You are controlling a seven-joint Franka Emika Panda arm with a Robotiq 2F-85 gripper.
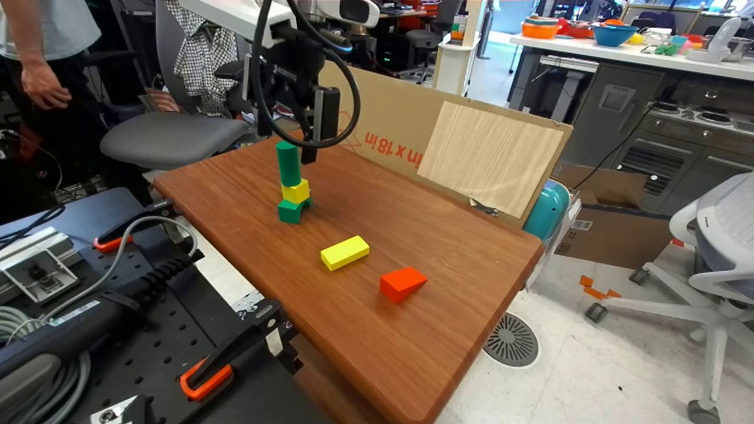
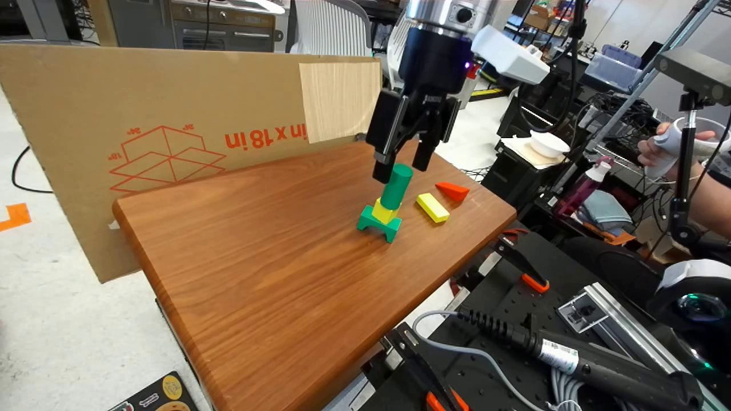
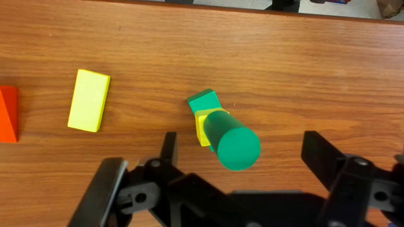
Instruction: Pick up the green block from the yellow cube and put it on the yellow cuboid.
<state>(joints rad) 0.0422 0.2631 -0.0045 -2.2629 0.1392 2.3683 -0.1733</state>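
Wrist view, lower centre: the claw point(image 3: 240, 136) is spread around the green block point(image 3: 232, 142), apart from it on both sides. That block stands upright on the yellow cube point(image 3: 202, 127), so grasp, lift and placing all seem left to do. A green arch point(image 3: 205, 102) lies beneath; a bump could topple all three. At left lies the yellow cuboid point(image 3: 88, 101), with a red wedge point(image 3: 8, 115) at the left edge.

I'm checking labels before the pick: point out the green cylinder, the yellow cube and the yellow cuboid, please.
Green cylinder point(image 1: 288, 166), in an exterior view: on its curved side.
Yellow cube point(image 2: 384, 213), in an exterior view: on a side face.
Yellow cuboid point(image 3: 88, 100), in the wrist view: on its top face.
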